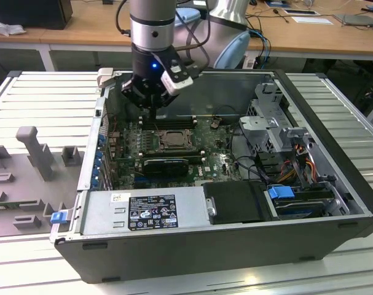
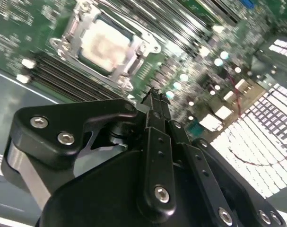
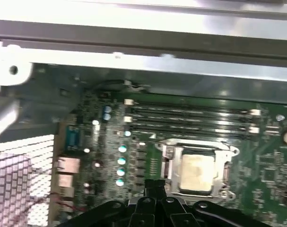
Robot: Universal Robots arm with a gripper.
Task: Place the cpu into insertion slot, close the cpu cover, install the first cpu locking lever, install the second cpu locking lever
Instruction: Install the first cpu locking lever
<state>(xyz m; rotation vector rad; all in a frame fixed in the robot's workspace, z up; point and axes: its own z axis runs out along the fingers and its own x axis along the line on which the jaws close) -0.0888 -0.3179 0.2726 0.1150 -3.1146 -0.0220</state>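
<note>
The cpu lies flat in the insertion slot on the green motherboard, pale and square. The cpu cover is down around it as a metal frame, and the chip shows through its window. I cannot make out how the locking levers stand. My gripper hangs above the board just behind the slot, toward the exterior view's left, over the memory slots. Its fingers are shut together with nothing between them.
The work sits inside an open computer case. A long black card lies in front of the slot, with a grey power supply nearer still. Drive cages and cables stand on the exterior view's right. Grey fixtures stand outside on the left.
</note>
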